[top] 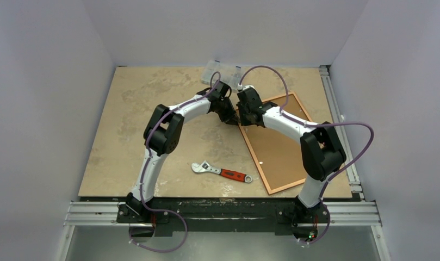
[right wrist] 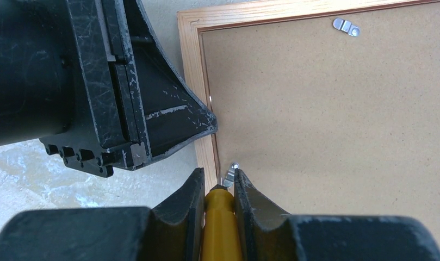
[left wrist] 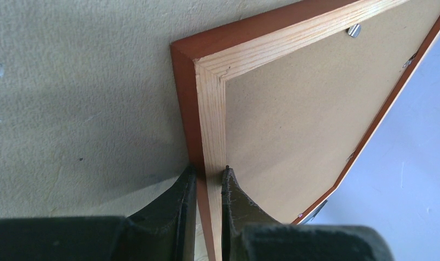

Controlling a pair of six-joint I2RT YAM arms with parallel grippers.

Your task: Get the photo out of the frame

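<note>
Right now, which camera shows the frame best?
The top view: the frame lies back up, nearly whole, the right arm crossing part. The left wrist view shows one corner and the rail pinched by the left jaws; the right wrist view a corner and backing.

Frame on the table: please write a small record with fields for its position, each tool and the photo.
frame: back side up on the table, brown backing board in place
left tool: shut on the frame's moulding near a corner
right tool: shut on a yellow handle, tip at a metal tab by the moulding
photo: not visible
wrench: on the table, apart from the frame
</note>
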